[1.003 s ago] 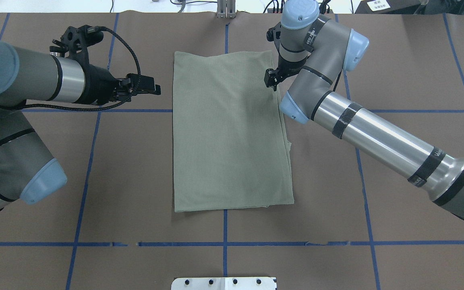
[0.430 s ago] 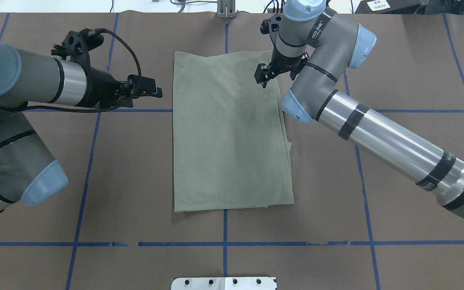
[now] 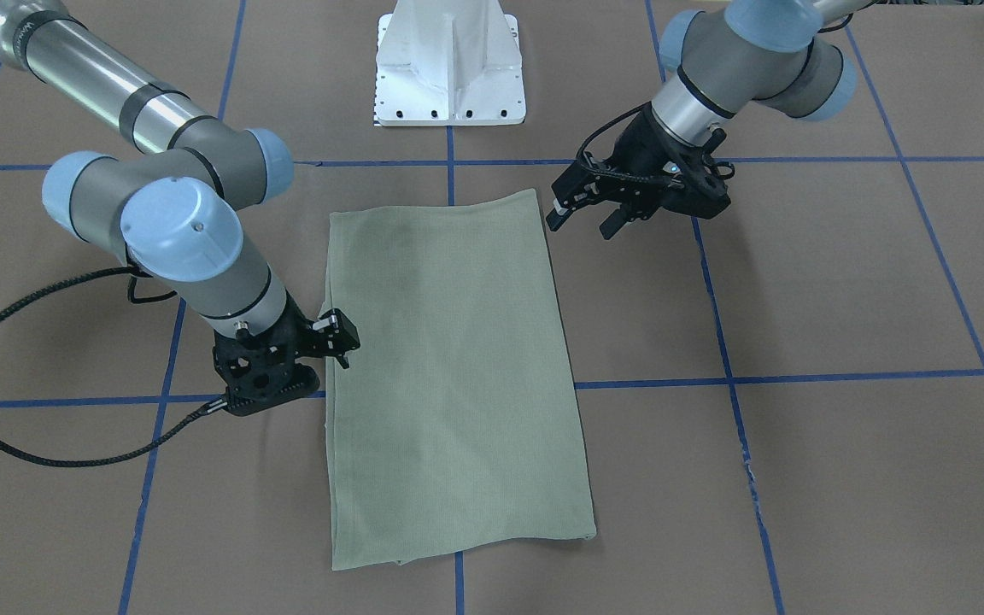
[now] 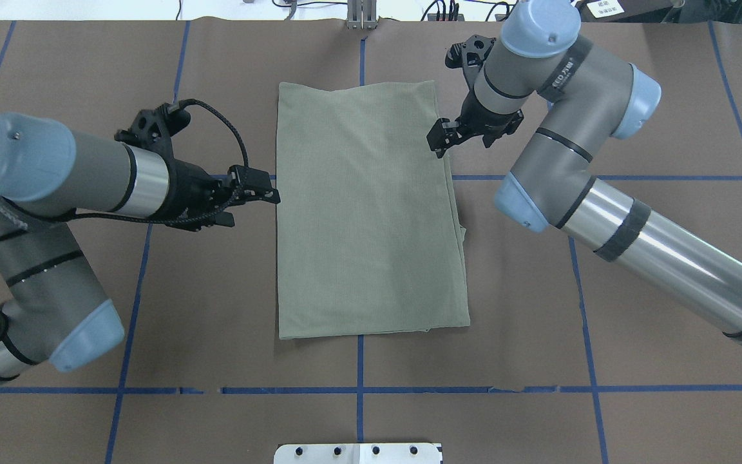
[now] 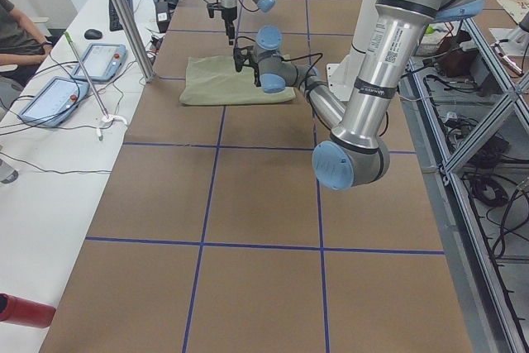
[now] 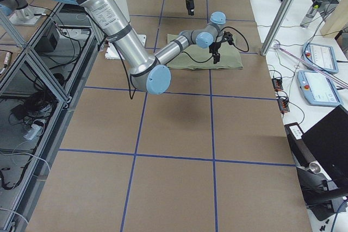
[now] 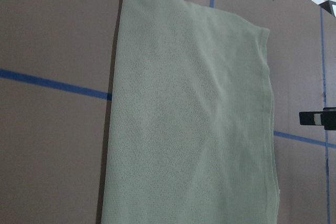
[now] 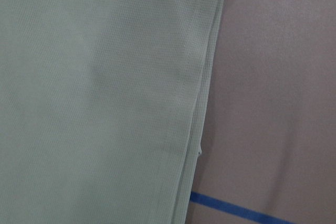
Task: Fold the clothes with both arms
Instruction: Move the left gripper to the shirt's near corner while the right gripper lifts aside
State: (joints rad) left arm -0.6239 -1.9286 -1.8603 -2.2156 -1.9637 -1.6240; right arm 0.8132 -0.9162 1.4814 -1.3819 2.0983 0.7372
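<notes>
The pale sage-green shirt (image 4: 368, 212) lies folded into a tall flat rectangle at the table's middle; it also shows in the front view (image 3: 449, 367) and fills both wrist views (image 7: 189, 119) (image 8: 100, 98). Its collar, label and logo are hidden. My left gripper (image 4: 261, 203) hovers just off the shirt's left edge, open and empty; in the front view (image 3: 582, 222) its fingers stand apart. My right gripper (image 4: 438, 140) points down at the shirt's right edge near the far corner (image 3: 340, 337). It looks open and holds nothing.
The brown table cover carries blue tape grid lines (image 4: 358, 390). The white pedestal base (image 3: 449, 77) stands at the robot's side of the table. Operators' tablets (image 5: 50, 97) and cables lie on the white bench beyond the far edge.
My right gripper has risen near the shirt's right edge. My left arm has moved nearer the robot and closer to the shirt's left edge.
</notes>
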